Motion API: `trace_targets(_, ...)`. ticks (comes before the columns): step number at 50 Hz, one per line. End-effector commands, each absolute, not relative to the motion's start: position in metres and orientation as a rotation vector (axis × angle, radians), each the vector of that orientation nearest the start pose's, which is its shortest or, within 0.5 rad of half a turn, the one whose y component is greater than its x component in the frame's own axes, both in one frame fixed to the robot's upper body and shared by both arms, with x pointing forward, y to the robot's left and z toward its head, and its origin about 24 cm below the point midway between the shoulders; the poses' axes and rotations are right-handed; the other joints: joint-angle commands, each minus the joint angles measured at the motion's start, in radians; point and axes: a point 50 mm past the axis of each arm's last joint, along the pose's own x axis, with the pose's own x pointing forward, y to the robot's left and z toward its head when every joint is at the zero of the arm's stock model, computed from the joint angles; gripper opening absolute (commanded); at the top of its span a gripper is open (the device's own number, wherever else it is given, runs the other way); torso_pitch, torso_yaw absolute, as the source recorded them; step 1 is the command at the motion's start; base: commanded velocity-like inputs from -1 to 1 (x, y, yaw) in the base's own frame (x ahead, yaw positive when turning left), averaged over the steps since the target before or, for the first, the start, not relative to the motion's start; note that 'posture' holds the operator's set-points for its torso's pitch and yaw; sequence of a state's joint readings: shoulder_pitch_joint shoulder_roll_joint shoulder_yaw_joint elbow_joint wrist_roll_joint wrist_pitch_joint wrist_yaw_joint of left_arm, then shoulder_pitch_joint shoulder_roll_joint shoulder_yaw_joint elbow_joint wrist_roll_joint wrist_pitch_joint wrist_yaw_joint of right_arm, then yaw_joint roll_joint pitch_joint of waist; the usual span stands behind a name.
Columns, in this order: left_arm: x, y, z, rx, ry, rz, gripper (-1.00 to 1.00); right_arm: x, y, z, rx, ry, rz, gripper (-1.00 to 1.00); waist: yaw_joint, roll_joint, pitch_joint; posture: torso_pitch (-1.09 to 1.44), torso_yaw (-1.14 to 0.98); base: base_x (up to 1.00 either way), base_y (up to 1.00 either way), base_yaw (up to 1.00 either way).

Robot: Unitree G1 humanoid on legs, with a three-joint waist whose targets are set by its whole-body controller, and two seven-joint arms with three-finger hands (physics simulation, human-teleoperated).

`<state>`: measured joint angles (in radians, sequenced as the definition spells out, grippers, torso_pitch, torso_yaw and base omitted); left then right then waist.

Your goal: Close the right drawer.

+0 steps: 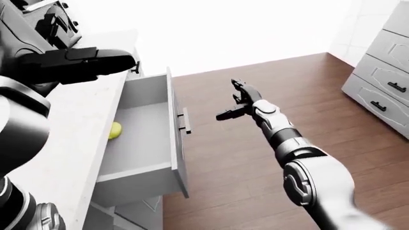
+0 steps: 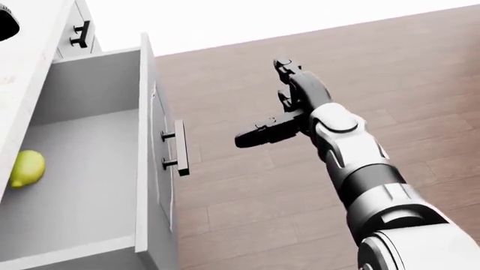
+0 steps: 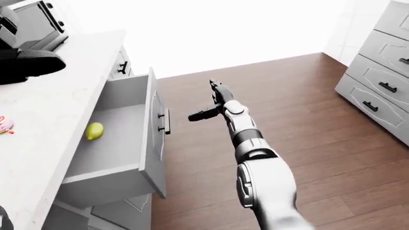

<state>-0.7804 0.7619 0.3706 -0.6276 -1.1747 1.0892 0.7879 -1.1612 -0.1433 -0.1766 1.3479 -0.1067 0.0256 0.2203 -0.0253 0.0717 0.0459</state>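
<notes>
The right drawer point(image 2: 146, 140) stands pulled out from under the white counter point(image 3: 44, 105), its grey front edge-on in the head view. Its black bar handle point(image 2: 180, 147) is bare. A yellow lemon point(image 2: 26, 167) lies inside the drawer at the left. My right hand point(image 2: 268, 107) hangs over the wooden floor to the right of the handle, apart from it, fingers spread and open, holding nothing. My left hand point(image 1: 96, 61) is a dark shape over the counter at the upper left of the left-eye view, fingers stretched out and empty.
A grey dresser point(image 1: 383, 91) with black handles stands at the right edge. A dark appliance point(image 3: 32, 21) sits on the counter's top left, and a pink thing point(image 3: 5, 124) lies at its left edge. A shut drawer with a black handle point(image 2: 79, 34) is above the open one.
</notes>
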Motion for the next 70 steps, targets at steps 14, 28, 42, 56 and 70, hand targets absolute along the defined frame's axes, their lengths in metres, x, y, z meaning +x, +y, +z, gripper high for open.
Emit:
trace_targets(14, 0.231, 0.185, 0.341, 0.002, -0.379, 0.143, 1.00, 0.413, -0.196, 0.153, -0.122, 0.095, 0.086, 1.00, 0.008, -0.021, -0.028, 0.00, 0.00, 0.00, 0.00, 0.00)
trace_targets(28, 0.250, 0.137, 0.346, 0.026, -0.345, 0.051, 1.00, 0.380, -0.232, 0.167, -0.135, 0.078, -0.011, 1.00, 0.018, -0.062, -0.025, 0.00, 0.00, 0.00, 0.00, 0.00)
trace_targets(42, 0.279, 0.084, 0.322, 0.045, -0.269, -0.008, 1.00, 0.343, -0.262, 0.186, -0.150, 0.066, -0.087, 1.00, 0.029, -0.098, -0.025, 0.00, 0.00, 0.00, 0.00, 0.00)
trace_targets(56, 0.284, 0.045, 0.296, 0.039, -0.156, -0.062, 1.00, 0.318, -0.278, 0.193, -0.155, 0.063, -0.135, 1.00, 0.033, -0.127, -0.029, 0.00, 0.00, 0.00, 0.00, 0.00)
trace_targets(70, 0.240, 0.005, 0.285, 0.019, -0.110, -0.123, 1.00, 0.310, -0.282, 0.200, -0.157, 0.054, -0.150, 1.00, 0.039, -0.149, -0.025, 0.00, 0.00, 0.00, 0.00, 0.00)
